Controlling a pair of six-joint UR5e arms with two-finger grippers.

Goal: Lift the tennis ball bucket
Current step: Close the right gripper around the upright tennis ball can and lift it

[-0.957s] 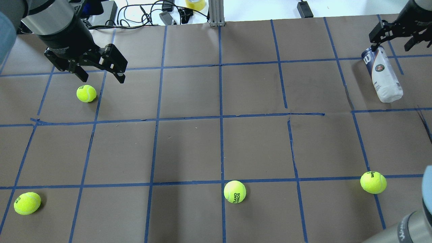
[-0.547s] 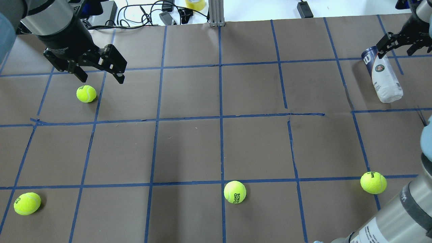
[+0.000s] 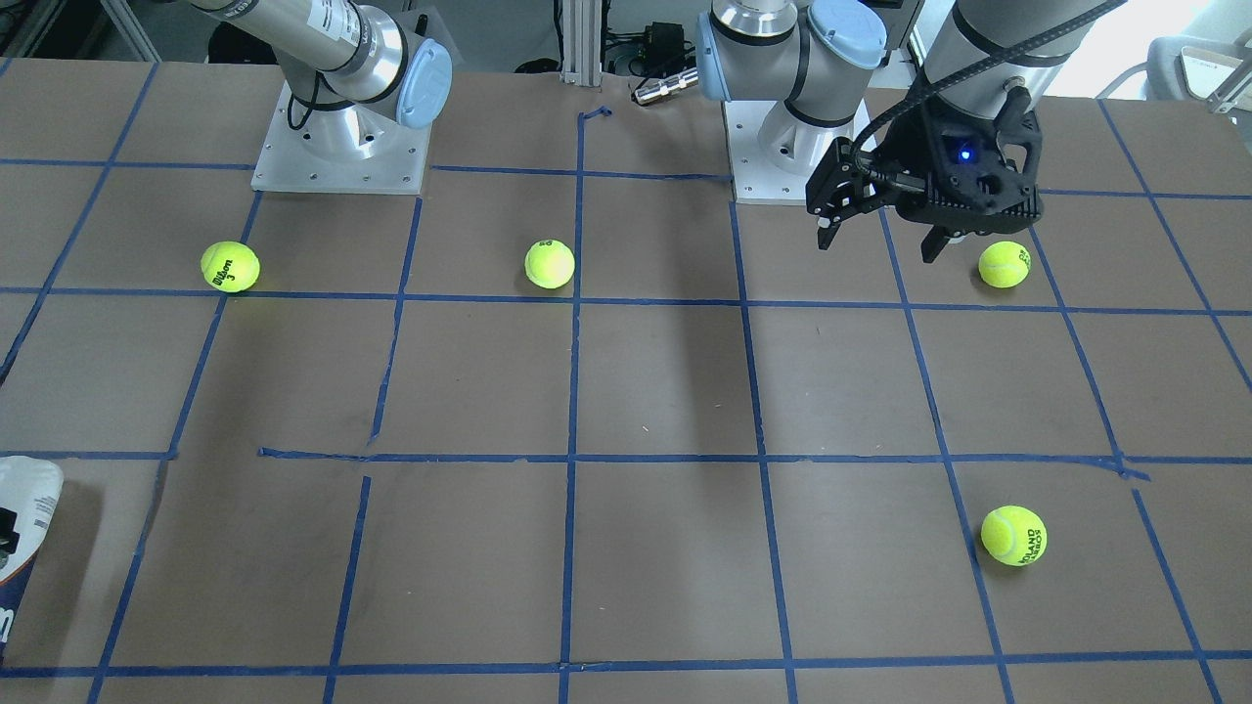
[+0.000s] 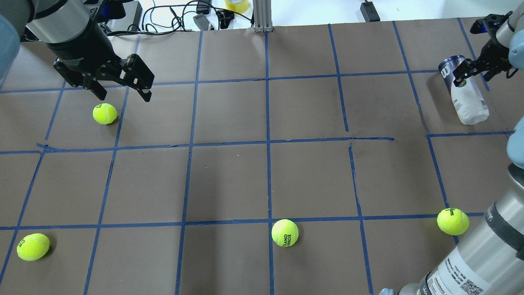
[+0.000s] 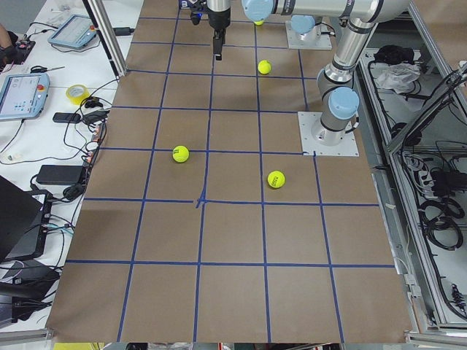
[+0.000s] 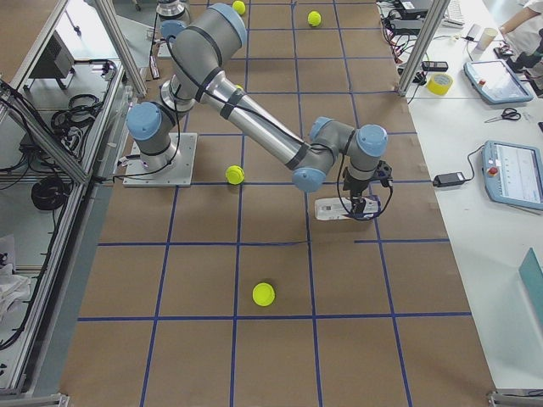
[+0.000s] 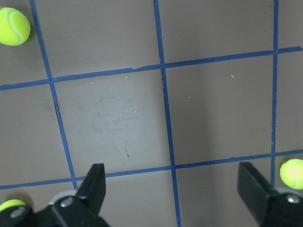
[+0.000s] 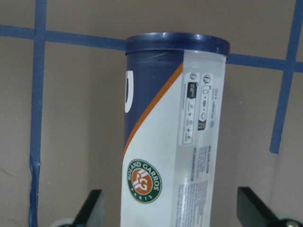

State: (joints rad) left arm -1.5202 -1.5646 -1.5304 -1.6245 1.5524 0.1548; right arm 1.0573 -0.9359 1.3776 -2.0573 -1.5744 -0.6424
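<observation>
Brown paper-covered desk (image 4: 229,180), divided into squares by blue tape lines (image 4: 267,141). Four yellow-green felt tennis balls lie on it, well apart: far-left ball (image 4: 105,113), near-left ball (image 4: 33,246), centre ball (image 4: 285,232) with black print, just beside a tape crossing, and near-right ball (image 4: 452,221) over a crossing. Beyond the far edge: black cables (image 4: 172,16), yellow tape roll (image 4: 236,5), aluminium post (image 4: 262,16).

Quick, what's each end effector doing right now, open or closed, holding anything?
Left end effector: open, holding nothing.
Right end effector: open, lined up over the tennis ball bucket, not gripping it.
</observation>
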